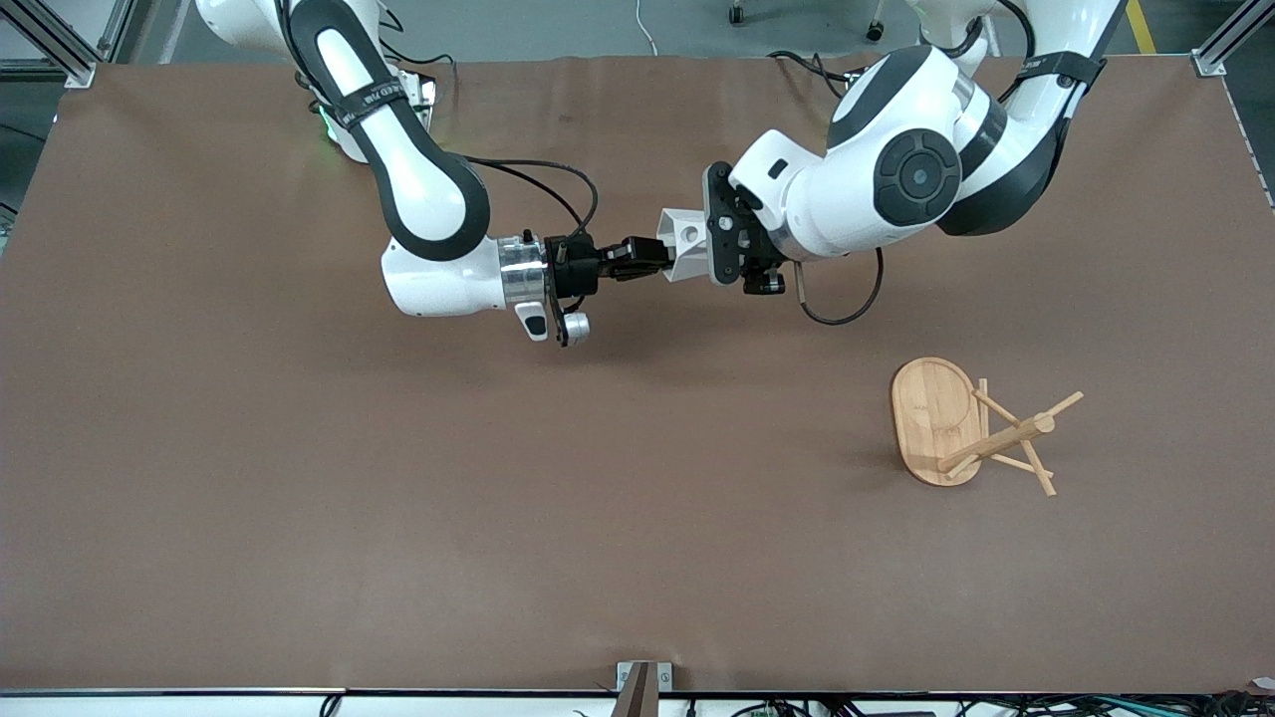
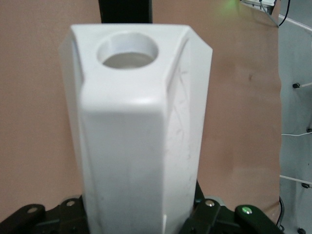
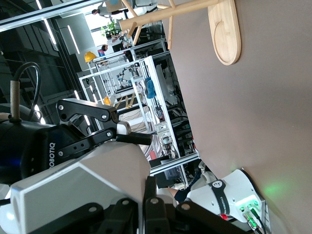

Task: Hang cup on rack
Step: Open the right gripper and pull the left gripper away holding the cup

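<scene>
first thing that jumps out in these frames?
The white cup, held in the air over the middle of the table between both arms: the right end effector is shut on one end and the left end effector is closing on the other. Next, the bamboo rack toward the left arm's end of the table, nearer the front camera, with nothing hung on its pegs.

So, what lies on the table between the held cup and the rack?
Nothing: in the front view only bare brown table separates the cup from the rack.
</scene>
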`<state>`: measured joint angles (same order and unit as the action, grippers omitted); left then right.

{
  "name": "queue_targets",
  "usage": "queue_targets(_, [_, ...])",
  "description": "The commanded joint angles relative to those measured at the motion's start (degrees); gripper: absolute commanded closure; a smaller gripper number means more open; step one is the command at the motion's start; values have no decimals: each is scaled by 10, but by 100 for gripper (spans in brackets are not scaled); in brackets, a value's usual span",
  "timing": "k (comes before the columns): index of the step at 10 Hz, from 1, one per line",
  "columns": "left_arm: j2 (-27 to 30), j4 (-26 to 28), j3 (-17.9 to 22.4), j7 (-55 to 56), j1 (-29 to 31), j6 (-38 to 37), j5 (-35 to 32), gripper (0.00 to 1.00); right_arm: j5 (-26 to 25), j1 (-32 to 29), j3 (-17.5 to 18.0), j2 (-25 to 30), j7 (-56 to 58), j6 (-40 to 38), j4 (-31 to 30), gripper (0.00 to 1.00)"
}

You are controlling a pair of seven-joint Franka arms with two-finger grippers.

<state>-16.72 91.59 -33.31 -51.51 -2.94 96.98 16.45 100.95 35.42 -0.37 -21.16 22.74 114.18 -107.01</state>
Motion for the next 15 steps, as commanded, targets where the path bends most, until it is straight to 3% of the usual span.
queue_targets(1, [-9, 5, -8, -27, 3, 19, 15, 51, 10, 4, 9, 9, -2, 11, -4, 99])
queue_targets(3, [-9, 5, -8, -27, 2, 21, 14, 61, 10, 4, 9, 9, -2, 11, -4, 99])
queue_targets(4, [-9, 5, -8, -28, 3, 21, 14, 75, 10, 4, 9, 9, -2, 11, -4, 99])
queue_targets(5, [-9, 5, -8, -28, 3, 21, 9, 79, 10, 4, 9, 9, -2, 11, -4, 99])
queue_targets(11, [-10, 5, -8, -39, 2, 22, -16, 89, 10, 4, 9, 9, -3, 11, -4, 97])
queue_targets(13, [-10, 5, -7, -43, 2, 22, -16, 95, 10, 4, 9, 9, -3, 21, -3, 1])
queue_targets(15, [-10, 5, -7, -44, 3, 22, -16, 95, 10, 4, 9, 8, -2, 24, -2, 0])
